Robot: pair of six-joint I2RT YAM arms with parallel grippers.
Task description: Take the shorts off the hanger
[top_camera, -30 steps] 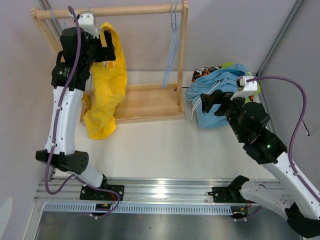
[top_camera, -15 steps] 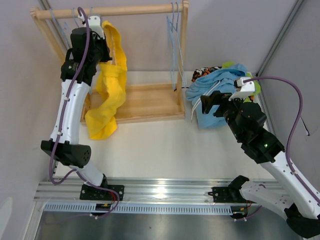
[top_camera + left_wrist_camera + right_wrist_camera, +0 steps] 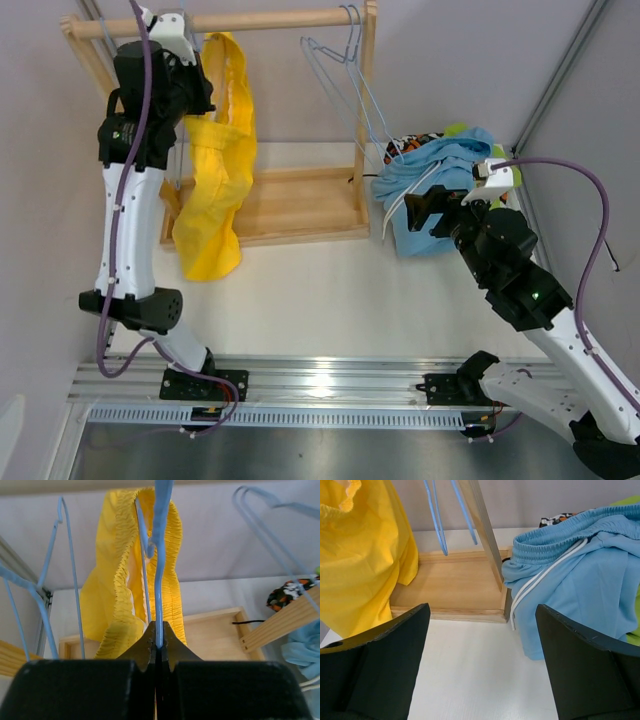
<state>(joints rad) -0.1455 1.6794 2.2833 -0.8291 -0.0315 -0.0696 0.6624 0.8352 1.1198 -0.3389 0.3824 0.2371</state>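
Overhead and wrist views of a two-arm station at a wooden clothes rack [image 3: 300, 205] standing at the far left of the white surface [image 3: 320, 290].

Left arm [image 3: 125, 220]: raised to the rack's top rail [image 3: 280, 18], near its left end. In the left wrist view the left jaws are fully closed, pinching the pale blue wire of a hanger [image 3: 160, 555] between their tips.

Yellow shorts [image 3: 220, 170]: hung on that hanger just right of the left jaws. The gathered waistband [image 3: 172, 565] loops around the wire. The fabric drapes down past the rack's base board, and its lower end hangs above the surface at the near left corner of the rack.

Empty hangers [image 3: 340, 70]: pale blue wire, hooked at the right end of the rail beside the upright post [image 3: 366, 100] and slanting to the right. More bare hangers [image 3: 65, 555] hang left of the held one.

Pile of shorts, on the surface just right of the rack: light blue shorts [image 3: 440, 165] with a white drawstring [image 3: 540, 580] on top. Lime green shorts [image 3: 462, 130] and black patterned shorts [image 3: 415, 140] show at the far edge of the pile.

Right arm [image 3: 520, 280]: extended toward the near side of the pile. The right jaws stand wide apart with nothing between them, above the surface, near the light blue shorts but not touching them.
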